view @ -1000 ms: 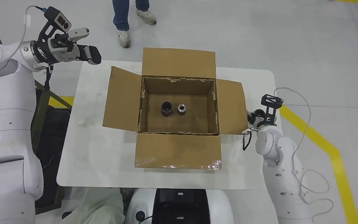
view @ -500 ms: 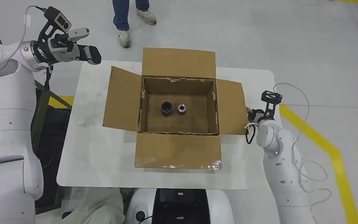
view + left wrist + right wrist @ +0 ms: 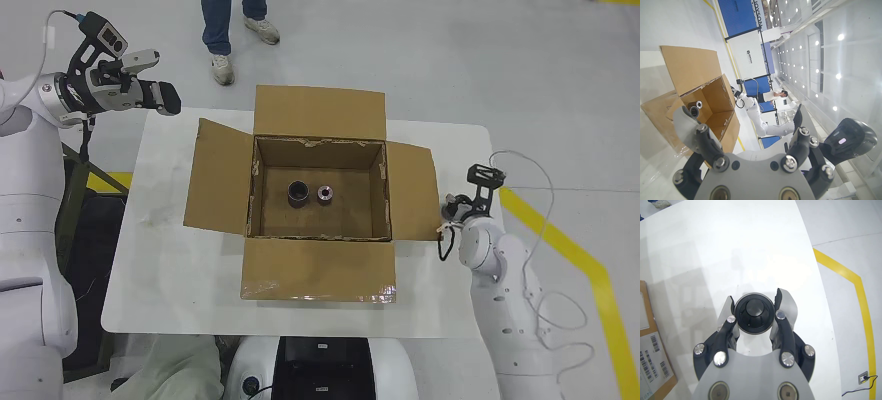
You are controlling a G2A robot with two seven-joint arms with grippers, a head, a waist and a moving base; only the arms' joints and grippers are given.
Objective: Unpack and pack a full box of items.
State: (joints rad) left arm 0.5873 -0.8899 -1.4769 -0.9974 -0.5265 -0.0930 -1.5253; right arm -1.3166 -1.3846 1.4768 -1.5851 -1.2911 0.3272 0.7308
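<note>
An open cardboard box (image 3: 318, 150) stands in the middle of the white table (image 3: 160, 260), its four flaps spread outward. On its floor lie a dark cylinder (image 3: 298, 193) and a smaller metal cylinder (image 3: 325, 194); the left wrist view shows them too, the dark cylinder (image 3: 693, 111) and the metal one (image 3: 699, 104). My left gripper (image 3: 160, 96) hangs open and empty above the table's far left corner, its fingers (image 3: 685, 121) wide apart. My right gripper (image 3: 755, 308) is beside the box's right flap (image 3: 651, 351), shut on a black round part (image 3: 755, 313) just above the tabletop.
Bare tabletop (image 3: 734, 247) lies to the right of the box and along the left side. A yellow floor line (image 3: 560, 240) runs past the table's right edge. A loose cable (image 3: 530, 200) loops over my right arm.
My right arm has shifted slightly beside the box's right flap, the black part now in its gripper. The left arm and the box have not moved.
</note>
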